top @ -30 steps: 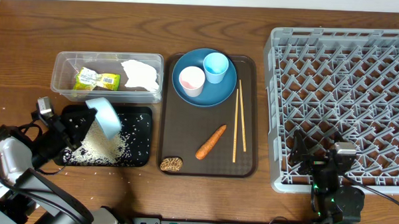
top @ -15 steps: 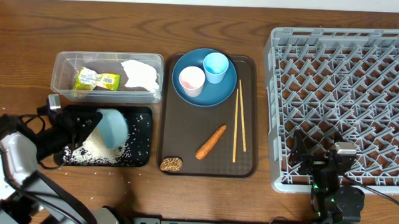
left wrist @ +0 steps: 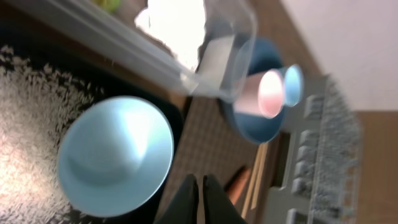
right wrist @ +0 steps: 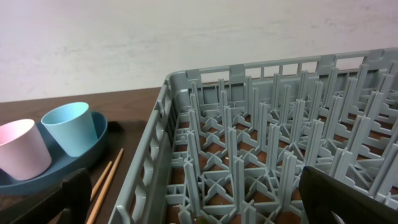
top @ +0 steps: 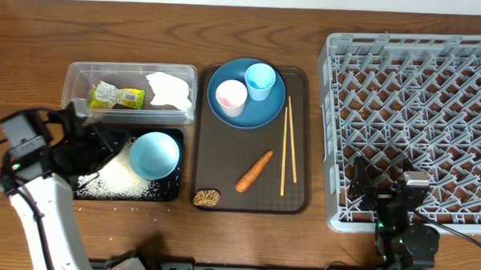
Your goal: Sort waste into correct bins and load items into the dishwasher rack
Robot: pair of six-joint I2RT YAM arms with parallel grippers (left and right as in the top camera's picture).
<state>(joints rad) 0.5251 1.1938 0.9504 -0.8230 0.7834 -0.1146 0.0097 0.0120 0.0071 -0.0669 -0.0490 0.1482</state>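
The left gripper (left wrist: pixel 199 185) read from above only as a dark mass beside the shallow black tray (top: pixel 174 187). Its wrist camera showed the fingers pressed together, empty, just off the smooth rim of the pale blue-white bowl (top: pixel 154 154), which sat upright on loose rice grains (top: pixel 120 176). The right gripper (right wrist: pixel 202 193) stood wide open over the grey pegged rack (top: pixel 418 101), its fingers cut off at the frame's edge.

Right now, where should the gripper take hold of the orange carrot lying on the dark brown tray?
Probably from straight above, pinching the orange carrot across its thicker half, jaws square to its slanted length. It lies flat and tapers toward the thin wooden chopsticks, leaving the tip less room.
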